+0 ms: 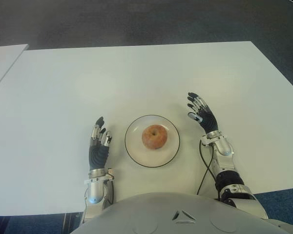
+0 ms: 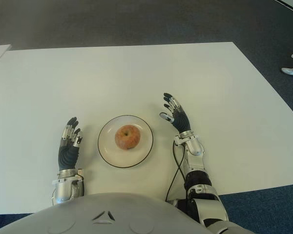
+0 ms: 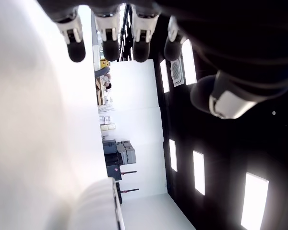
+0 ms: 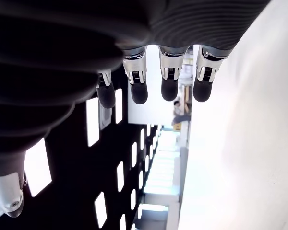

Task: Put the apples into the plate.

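One reddish-yellow apple (image 1: 154, 136) sits in the middle of a white plate with a dark rim (image 1: 136, 156), near the front of the white table (image 1: 136, 78). My left hand (image 1: 99, 141) shows just left of the plate, fingers straight and holding nothing. To the right of the plate is my right hand (image 1: 199, 111), fingers spread and empty. Both wrist views show extended fingers (image 3: 108, 40) (image 4: 169, 76) with nothing between them. No other apple is in view.
A second white table edge (image 1: 5, 58) shows at the far left. Dark carpet (image 1: 136, 22) lies beyond the table. A black cable (image 1: 203, 168) runs along my right forearm.
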Available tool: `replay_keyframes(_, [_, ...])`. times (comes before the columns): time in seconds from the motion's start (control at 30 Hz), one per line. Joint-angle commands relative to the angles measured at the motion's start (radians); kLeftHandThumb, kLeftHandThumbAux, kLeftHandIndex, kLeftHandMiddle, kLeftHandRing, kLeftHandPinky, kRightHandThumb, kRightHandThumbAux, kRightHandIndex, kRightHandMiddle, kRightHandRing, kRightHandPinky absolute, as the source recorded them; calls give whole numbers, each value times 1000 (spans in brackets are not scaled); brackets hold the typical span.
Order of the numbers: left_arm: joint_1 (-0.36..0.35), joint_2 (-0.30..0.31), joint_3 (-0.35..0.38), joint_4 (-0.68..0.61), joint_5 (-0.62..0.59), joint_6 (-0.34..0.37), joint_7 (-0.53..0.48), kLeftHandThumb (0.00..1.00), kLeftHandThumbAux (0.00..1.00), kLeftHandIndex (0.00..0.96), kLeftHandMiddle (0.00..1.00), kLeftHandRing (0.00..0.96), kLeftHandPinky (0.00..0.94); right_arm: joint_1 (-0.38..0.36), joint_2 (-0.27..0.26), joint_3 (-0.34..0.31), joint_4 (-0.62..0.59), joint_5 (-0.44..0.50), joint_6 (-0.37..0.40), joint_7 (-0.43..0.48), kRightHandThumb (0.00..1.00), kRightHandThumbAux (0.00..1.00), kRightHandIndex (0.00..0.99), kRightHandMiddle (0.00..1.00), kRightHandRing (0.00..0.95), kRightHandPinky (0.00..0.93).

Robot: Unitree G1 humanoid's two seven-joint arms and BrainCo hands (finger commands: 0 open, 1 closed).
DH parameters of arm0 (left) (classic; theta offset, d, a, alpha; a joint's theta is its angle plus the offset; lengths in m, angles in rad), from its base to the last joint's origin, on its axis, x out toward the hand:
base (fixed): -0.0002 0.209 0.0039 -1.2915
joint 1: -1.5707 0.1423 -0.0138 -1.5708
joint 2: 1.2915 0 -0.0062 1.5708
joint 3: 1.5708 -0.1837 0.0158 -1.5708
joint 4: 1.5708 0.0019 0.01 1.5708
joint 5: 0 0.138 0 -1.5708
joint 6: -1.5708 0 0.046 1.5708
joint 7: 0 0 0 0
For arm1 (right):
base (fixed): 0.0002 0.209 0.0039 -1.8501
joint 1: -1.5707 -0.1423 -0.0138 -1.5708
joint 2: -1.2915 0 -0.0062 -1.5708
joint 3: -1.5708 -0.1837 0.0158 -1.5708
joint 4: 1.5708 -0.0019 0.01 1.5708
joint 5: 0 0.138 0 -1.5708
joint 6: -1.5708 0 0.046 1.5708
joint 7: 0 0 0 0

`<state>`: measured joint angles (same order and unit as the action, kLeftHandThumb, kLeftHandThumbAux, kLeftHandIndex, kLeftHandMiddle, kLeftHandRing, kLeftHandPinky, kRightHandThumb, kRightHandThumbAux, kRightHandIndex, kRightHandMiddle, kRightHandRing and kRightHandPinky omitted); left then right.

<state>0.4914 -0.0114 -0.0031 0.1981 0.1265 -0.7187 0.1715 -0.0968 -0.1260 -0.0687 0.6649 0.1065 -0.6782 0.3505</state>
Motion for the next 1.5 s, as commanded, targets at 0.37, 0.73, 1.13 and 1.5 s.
replay_keyframes(0.37, [-51,10,16,133,39,-56,18,94,491,1,0,2,40,220,203,42,-138,-74,69,-255,88,546,5,4,0,2])
replay_keyframes(0.73, [-98,-15,26,188,6,-49,44,101,508,16,1,0,35,295,237,87,-282,-65,148,-298,111,507,0,0,0,0])
replay_keyframes(1.13, [-101,-15,20,180,7,-32,54,95,452,24,4,3,38,341,222,135,-394,-70,253,-331,124,553,0,0,0,0])
replay_keyframes(1.5, [-100,-17,20,177,12,-28,58,93,443,18,0,0,34,344,205,151,-407,-80,270,-344,112,559,0,0,0,0])
